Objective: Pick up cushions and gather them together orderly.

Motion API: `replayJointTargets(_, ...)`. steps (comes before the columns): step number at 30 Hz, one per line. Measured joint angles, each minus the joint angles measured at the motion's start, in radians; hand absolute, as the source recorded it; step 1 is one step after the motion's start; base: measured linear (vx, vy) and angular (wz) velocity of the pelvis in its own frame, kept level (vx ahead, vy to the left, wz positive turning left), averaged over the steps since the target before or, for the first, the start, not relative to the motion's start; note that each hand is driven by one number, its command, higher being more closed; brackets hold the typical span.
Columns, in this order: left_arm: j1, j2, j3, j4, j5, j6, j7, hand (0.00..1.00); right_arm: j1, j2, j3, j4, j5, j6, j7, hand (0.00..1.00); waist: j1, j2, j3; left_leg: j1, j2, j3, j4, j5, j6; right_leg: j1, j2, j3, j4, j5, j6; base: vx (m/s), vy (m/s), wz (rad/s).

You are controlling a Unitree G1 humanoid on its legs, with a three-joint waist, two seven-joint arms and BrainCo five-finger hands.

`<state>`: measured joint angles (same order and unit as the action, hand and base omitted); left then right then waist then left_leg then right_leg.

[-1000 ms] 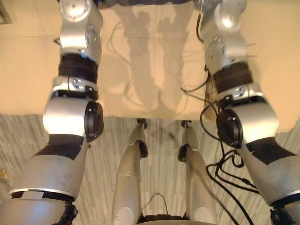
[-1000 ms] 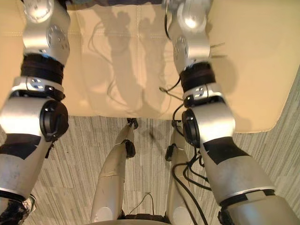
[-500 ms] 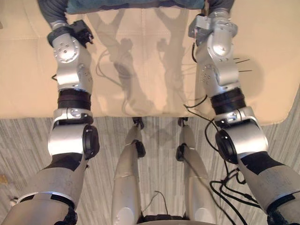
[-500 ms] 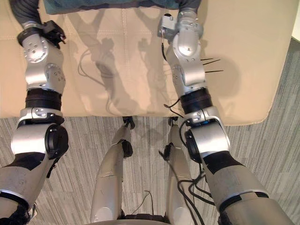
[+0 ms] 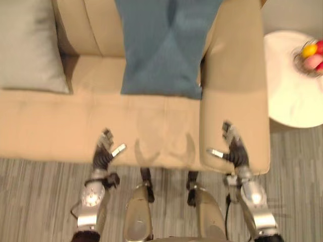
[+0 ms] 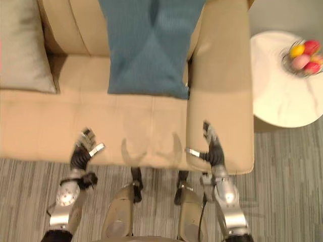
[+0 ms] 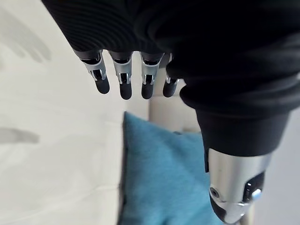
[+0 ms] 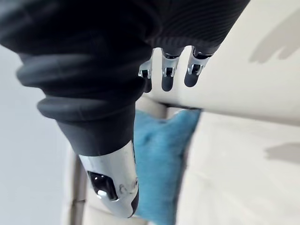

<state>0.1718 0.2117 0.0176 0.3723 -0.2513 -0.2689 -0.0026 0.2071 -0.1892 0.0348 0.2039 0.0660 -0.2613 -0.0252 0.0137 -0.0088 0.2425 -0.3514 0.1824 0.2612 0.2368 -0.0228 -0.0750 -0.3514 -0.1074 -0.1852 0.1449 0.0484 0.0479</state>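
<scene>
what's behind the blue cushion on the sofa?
The blue cushion leans against the tan sofa backrest, which shows beside it. Whatever lies between cushion and backrest is covered.

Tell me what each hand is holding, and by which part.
Nothing. The left hand and the right hand hang open over the sofa front edge, apart from the blue cushion.

Living room: sofa, cushions, side table.
</scene>
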Motion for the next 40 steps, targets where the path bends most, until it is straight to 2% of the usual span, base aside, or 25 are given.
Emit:
replayJointTargets(3,0.007,-0.003,-0.008,0.210,0.073,0.030,-0.040,0.00,0.020,0.015,-0.053,0.256,-0.020,0.020,0.020,0.00,-0.015,-0.012,-0.050,0.096,-0.014,0.022,-0.047,-0.003,-0.002,0.080,-0.002,0.023,-0.043,0.004,0.010,0.08,0.040,-0.14)
replayJointTargets(4,0.008,-0.003,-0.006,0.278,0.108,0.038,-0.043,0.00,0.022,0.014,-0.074,0.340,-0.021,0.033,0.031,0.00,-0.029,-0.015,-0.068,0.132,-0.020,0.027,-0.068,-0.003,-0.002,0.116,-0.002,0.026,-0.064,0.008,0.017,0.06,0.035,-0.12)
replayJointTargets(7,0.012,-0.003,-0.004,0.354,0.153,0.055,-0.051,0.00,0.029,0.010,-0.100,0.446,-0.032,0.047,0.031,0.00,-0.033,-0.019,-0.096,0.208,-0.029,0.044,-0.108,-0.002,-0.003,0.178,-0.001,0.040,-0.103,0.017,0.026,0.07,0.033,-0.15)
replayJointTargets(12,0.051,-0.001,-0.004,0.377,0.224,0.064,-0.065,0.00,0.038,-0.004,-0.114,0.539,-0.085,0.068,0.054,0.00,-0.050,-0.022,-0.151,0.316,-0.047,0.083,-0.169,-0.001,-0.008,0.248,-0.001,0.088,-0.144,0.031,0.029,0.07,0.030,-0.22)
replayJointTargets(15,0.047,0.020,-0.006,0.372,0.226,0.062,-0.081,0.00,0.030,-0.019,-0.088,0.548,-0.111,0.072,0.070,0.00,-0.048,-0.028,-0.150,0.308,-0.048,0.121,-0.150,-0.007,-0.001,0.222,0.001,0.133,-0.140,0.052,0.037,0.01,0.020,-0.42)
replayJointTargets(17,0.039,0.044,-0.006,0.348,0.225,0.061,-0.082,0.00,0.023,-0.034,-0.047,0.544,-0.116,0.071,0.074,0.00,-0.052,-0.032,-0.147,0.241,-0.038,0.120,-0.067,-0.031,0.030,0.159,0.000,0.137,-0.089,0.078,0.047,-0.06,0.022,-0.45)
replayJointTargets(18,0.040,0.051,-0.005,0.316,0.224,0.060,-0.081,0.00,0.023,-0.050,-0.020,0.544,-0.116,0.071,0.075,0.00,-0.041,-0.027,-0.144,0.201,-0.033,0.110,-0.038,-0.033,0.049,0.122,0.001,0.153,-0.080,0.119,0.097,-0.14,0.037,-0.49)
replayJointTargets(19,0.042,0.050,-0.004,0.303,0.224,0.058,-0.081,0.00,0.020,-0.055,-0.015,0.544,-0.116,0.073,0.076,0.00,-0.037,-0.014,-0.140,0.201,-0.011,0.113,-0.044,-0.038,0.055,0.116,-0.001,0.157,-0.063,0.109,0.105,-0.16,0.034,-0.33)
replayJointTargets(20,0.030,0.051,-0.004,0.301,0.224,0.050,-0.081,0.00,0.009,-0.052,-0.013,0.547,-0.115,0.075,0.079,0.00,-0.048,-0.013,-0.120,0.205,-0.010,0.106,-0.035,-0.044,0.052,0.077,-0.011,0.150,0.157,-0.026,0.064,-0.15,0.020,0.22)
replayJointTargets(21,0.024,0.064,-0.004,0.301,0.224,0.049,-0.079,0.00,0.027,-0.048,0.000,0.552,-0.116,0.075,0.093,0.00,-0.052,-0.010,-0.115,0.209,-0.015,0.083,-0.007,-0.043,0.053,0.055,-0.026,0.151,0.480,-0.172,0.083,-0.14,-0.024,0.43)
replayJointTargets(23,0.036,0.065,0.008,0.301,0.224,0.053,-0.077,0.00,0.030,-0.043,0.006,0.567,-0.115,0.074,0.095,0.00,-0.051,-0.033,-0.122,0.201,-0.021,0.071,0.021,-0.041,0.056,0.101,-0.036,0.155,0.626,-0.219,0.129,-0.13,-0.081,0.37)
replayJointTargets(24,0.043,0.061,0.022,0.300,0.225,0.057,-0.075,0.00,0.023,-0.043,0.005,0.566,-0.116,0.074,0.094,0.00,-0.046,-0.050,-0.126,0.186,-0.026,0.064,0.037,-0.035,0.057,0.147,-0.036,0.167,0.633,-0.251,0.138,-0.21,-0.143,0.15)
replayJointTargets(25,0.044,0.051,0.033,0.301,0.225,0.066,-0.067,0.00,0.004,-0.048,0.002,0.566,-0.116,0.073,0.089,0.00,-0.026,-0.058,-0.125,0.151,-0.020,0.062,0.070,-0.022,0.050,0.186,-0.023,0.164,0.527,-0.314,0.127,-0.23,-0.157,-0.01)
replayJointTargets(27,0.039,0.027,0.027,0.301,0.224,0.068,-0.060,0.00,-0.035,-0.057,-0.004,0.565,-0.115,0.072,0.086,0.00,-0.006,-0.039,-0.123,0.098,0.012,0.063,0.068,0.017,0.031,0.210,0.026,0.155,0.376,-0.342,0.082,-0.34,-0.146,-0.21)
replayJointTargets(28,0.025,0.022,0.021,0.303,0.224,0.068,-0.060,0.00,-0.063,-0.060,-0.006,0.566,-0.115,0.072,0.085,0.00,0.003,-0.012,-0.102,0.067,0.033,0.047,0.047,0.052,0.014,0.231,0.060,0.148,0.276,-0.344,0.008,-0.45,-0.145,-0.06)
replayJointTargets(30,0.022,0.014,0.015,0.302,0.224,0.073,-0.060,0.00,-0.074,-0.076,-0.007,0.568,-0.115,0.077,0.085,0.00,-0.006,0.039,-0.067,0.073,0.059,0.015,-0.018,0.087,-0.017,0.240,0.094,0.111,0.248,-0.299,-0.024,-0.34,-0.109,0.24)
replayJointTargets(31,0.023,0.014,0.015,0.302,0.224,0.074,-0.059,0.00,-0.070,-0.077,-0.008,0.568,-0.115,0.081,0.085,0.00,-0.009,0.042,-0.068,0.081,0.059,0.013,-0.046,0.077,-0.032,0.232,0.096,0.101,0.242,-0.288,-0.036,-0.41,-0.119,0.39)
replayJointTargets(32,0.023,0.014,0.016,0.300,0.224,0.073,-0.060,0.00,-0.057,-0.077,-0.022,0.568,-0.115,0.085,0.085,0.00,-0.016,0.027,-0.068,0.071,0.056,0.013,-0.042,0.048,-0.054,0.224,0.088,0.085,0.216,-0.264,-0.054,-0.44,-0.120,0.35)
replayJointTargets(33,0.025,0.014,0.015,0.301,0.224,0.074,-0.060,0.00,-0.058,-0.075,-0.049,0.571,-0.114,0.089,0.080,0.00,-0.021,0.025,-0.067,0.047,0.057,0.008,0.053,0.028,-0.017,0.215,0.078,0.075,0.203,-0.252,-0.075,-0.40,-0.091,0.30)
replayJointTargets(35,0.038,0.012,0.016,0.301,0.224,0.075,-0.061,0.00,-0.060,-0.078,-0.082,0.577,-0.112,0.092,0.068,0.00,-0.024,0.020,-0.067,0.051,0.040,-0.003,0.248,-0.030,0.037,0.205,0.059,0.077,0.174,-0.219,-0.073,-0.25,0.002,-0.03)
replayJointTargets(37,0.048,0.011,0.020,0.302,0.224,0.075,-0.061,0.00,-0.058,-0.077,-0.100,0.580,-0.113,0.093,0.068,0.00,-0.025,0.024,-0.070,0.099,0.040,-0.014,0.321,-0.087,0.040,0.205,0.058,0.087,0.146,-0.193,-0.062,-0.15,0.063,-0.19)
replayJointTargets(38,0.050,0.009,0.023,0.303,0.224,0.075,-0.061,0.00,-0.057,-0.076,-0.105,0.587,-0.113,0.093,0.069,0.00,-0.024,0.027,-0.072,0.150,0.036,-0.021,0.293,-0.112,0.028,0.198,0.062,0.095,0.138,-0.179,-0.049,-0.11,0.114,-0.09)
replayJointTargets(39,0.052,-0.002,0.023,0.303,0.224,0.076,-0.061,0.00,-0.051,-0.079,-0.121,0.597,-0.115,0.095,0.069,0.00,-0.026,0.044,-0.084,0.228,0.006,-0.054,0.134,-0.156,-0.022,0.177,0.071,0.103,0.131,-0.162,-0.028,-0.12,0.136,-0.05)
replayJointTargets(40,0.047,-0.005,0.024,0.304,0.224,0.076,-0.061,0.00,-0.046,-0.079,-0.125,0.606,-0.115,0.096,0.069,0.00,-0.026,0.058,-0.092,0.253,0.000,-0.062,0.068,-0.174,-0.025,0.168,0.072,0.104,0.129,-0.153,-0.023,-0.07,0.092,0.01)
